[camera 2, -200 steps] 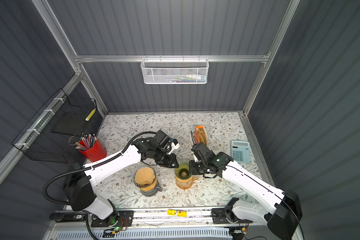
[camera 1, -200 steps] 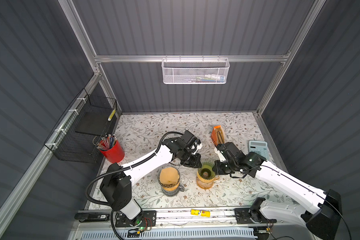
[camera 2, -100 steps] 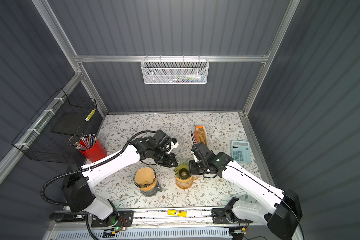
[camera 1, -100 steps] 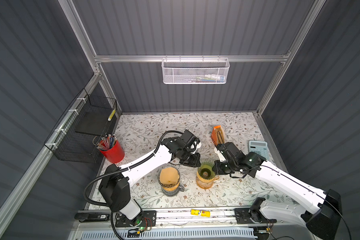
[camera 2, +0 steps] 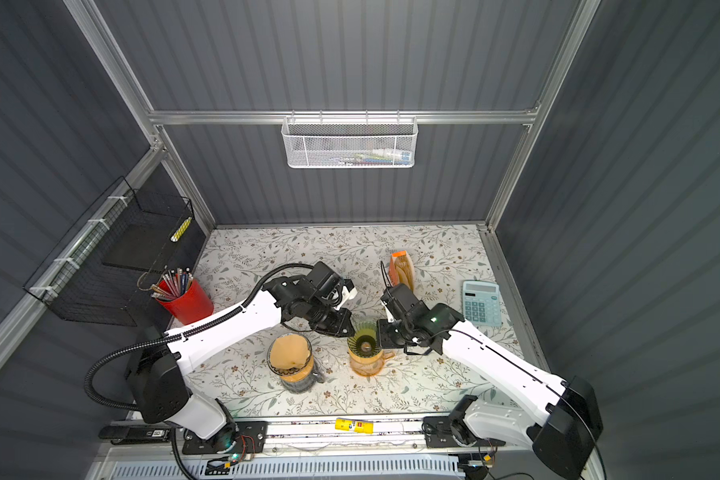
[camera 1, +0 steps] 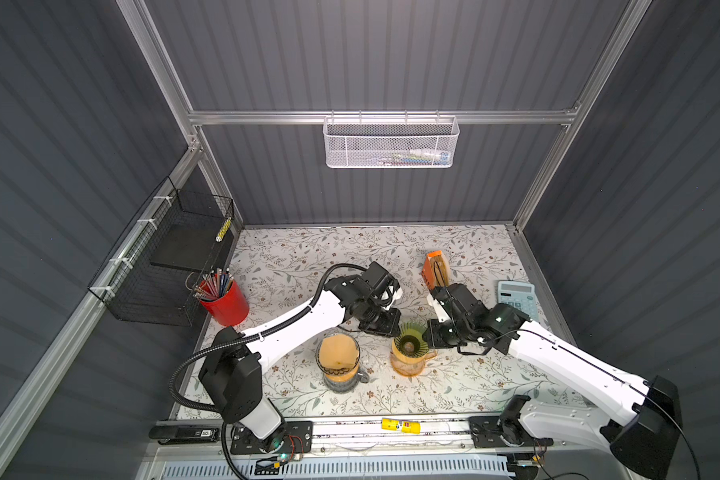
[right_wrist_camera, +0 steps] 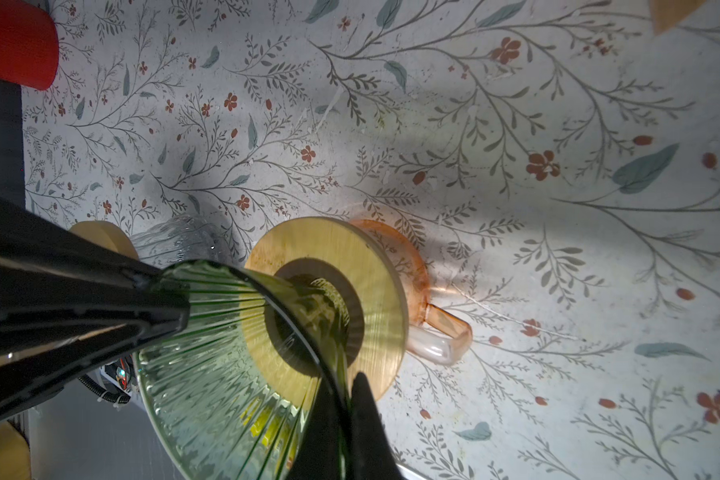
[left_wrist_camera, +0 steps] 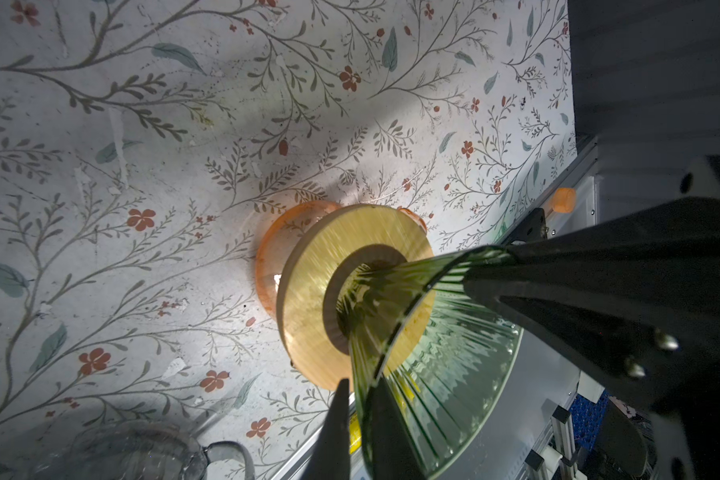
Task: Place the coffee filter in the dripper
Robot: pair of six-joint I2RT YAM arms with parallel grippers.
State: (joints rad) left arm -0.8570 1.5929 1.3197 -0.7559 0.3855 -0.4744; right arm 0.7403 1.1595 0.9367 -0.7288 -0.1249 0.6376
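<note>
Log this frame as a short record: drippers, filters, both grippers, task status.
green dripper: seated on orange carafe, no filter inside
left gripper: shut on the green dripper's rim
right gripper: shut on the rim, opposite side
clear dripper: holds a brown filter
spare filters: upright in holder at the back
status: green dripper not yet filled

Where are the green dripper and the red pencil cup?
Green ribbed glass dripper [camera 1: 411, 336]: in a top view, inner wall.
Red cylindrical pencil cup [camera 1: 228, 309]: in a top view, side wall.
</note>
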